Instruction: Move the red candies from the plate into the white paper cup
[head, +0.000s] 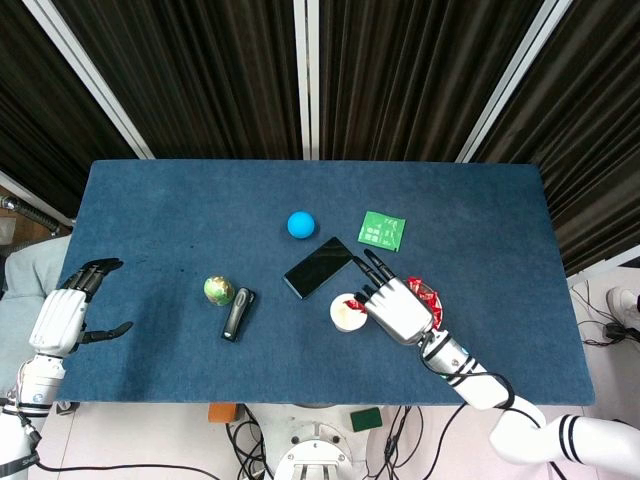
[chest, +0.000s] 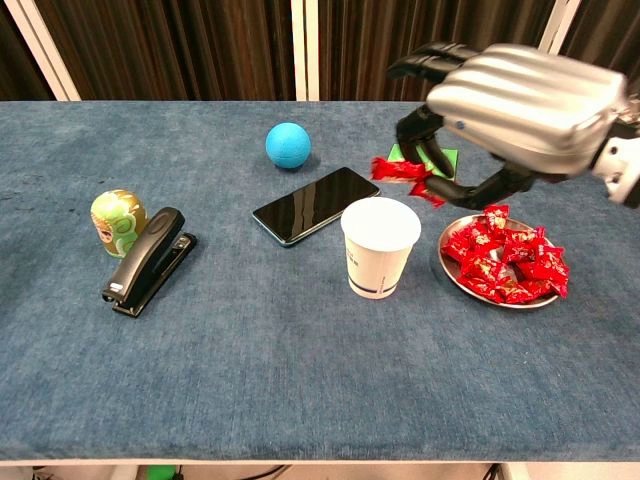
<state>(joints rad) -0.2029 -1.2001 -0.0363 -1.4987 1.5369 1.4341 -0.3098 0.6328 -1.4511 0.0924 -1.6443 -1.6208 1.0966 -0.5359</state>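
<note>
My right hand (chest: 510, 105) (head: 395, 308) hovers over the white paper cup (chest: 380, 246) (head: 345, 313), pinching a red candy (chest: 405, 175) between thumb and finger just above the cup's rim. The metal plate (chest: 450, 268) with several red candies (chest: 508, 262) sits right of the cup; in the head view the hand hides most of the plate, with candies (head: 428, 296) showing past it. My left hand (head: 62, 317) hangs open off the table's left edge, holding nothing.
A black phone (chest: 315, 204), a blue ball (chest: 287, 144) and a green packet (head: 381, 230) lie behind the cup. A black stapler (chest: 149, 260) and a green patterned egg (chest: 117, 221) sit at the left.
</note>
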